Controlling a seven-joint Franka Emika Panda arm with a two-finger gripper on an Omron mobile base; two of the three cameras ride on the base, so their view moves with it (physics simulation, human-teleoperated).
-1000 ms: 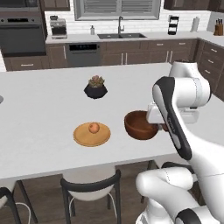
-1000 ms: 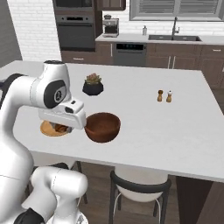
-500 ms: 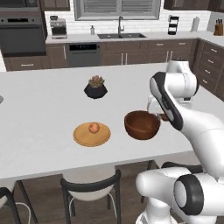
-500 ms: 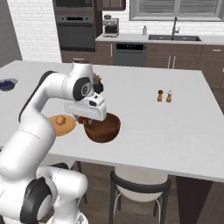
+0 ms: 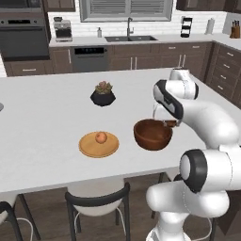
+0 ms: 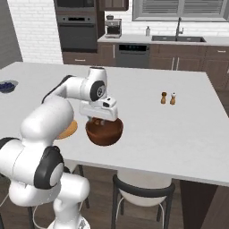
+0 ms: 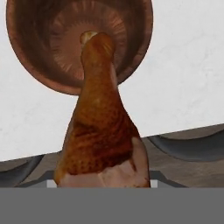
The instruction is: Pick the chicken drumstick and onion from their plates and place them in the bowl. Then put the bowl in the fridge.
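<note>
The gripper (image 6: 99,120) is clamped on the chicken drumstick (image 7: 101,131). In the hand view the meat runs up from the bottom edge, its narrow bone end pointing into the bowl (image 7: 78,43), and the fingertips show on either side of its thick end. The bowl (image 5: 152,134) sits on the white island counter (image 5: 47,117) and looks empty inside, just bare wood rings, with the drumstick hanging over it, near its rim.

Everything else relative to the bowl: the tan wooden plate (image 5: 98,144) is just to its left in the left base view, with 1 onion (image 5: 100,137) sitting on it. The black pot with a succulent (image 5: 103,94) is further back and left. In the right base view, 2 shakers (image 6: 168,98) stand well off to the bowl's right, and a small dish of blueberries (image 6: 6,86) is far left.
</note>
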